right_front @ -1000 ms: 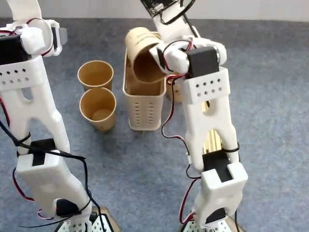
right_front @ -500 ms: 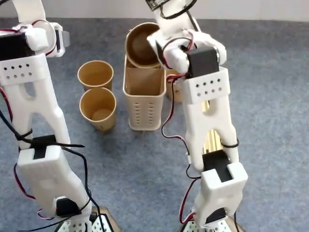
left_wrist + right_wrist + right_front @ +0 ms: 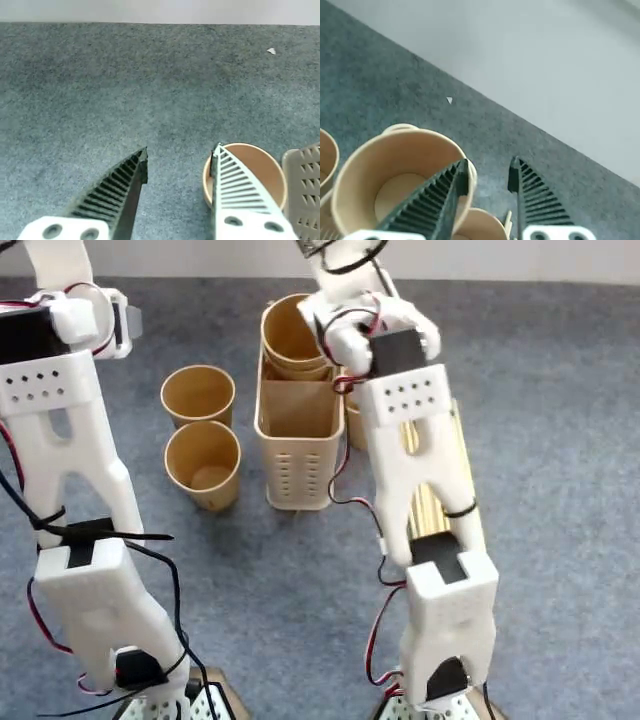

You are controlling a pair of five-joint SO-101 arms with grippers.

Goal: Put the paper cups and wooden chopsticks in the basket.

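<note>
A cream perforated basket (image 3: 295,445) stands between my two arms. Two nested paper cups stand upright at its far end. My right gripper (image 3: 489,167) is open at the upper cup (image 3: 395,190), with one finger inside the rim and the other outside. Two more paper cups (image 3: 198,392) (image 3: 203,462) stand on the carpet left of the basket. Another cup (image 3: 480,225) sits right of the basket, partly behind the right arm. Wooden chopsticks (image 3: 440,485) lie under the right arm. My left gripper (image 3: 180,152) hangs open above the carpet, near a cup (image 3: 260,167).
Grey carpet (image 3: 560,440) covers the table and is bare to the right and at the near middle. The left arm (image 3: 60,420) stands along the left side. A pale wall (image 3: 545,60) rises behind the carpet's far edge.
The right arm has swung the tilted cup upright and lowered it into the far end of the basket. The right arm has shifted slightly left. The left arm has barely moved.
</note>
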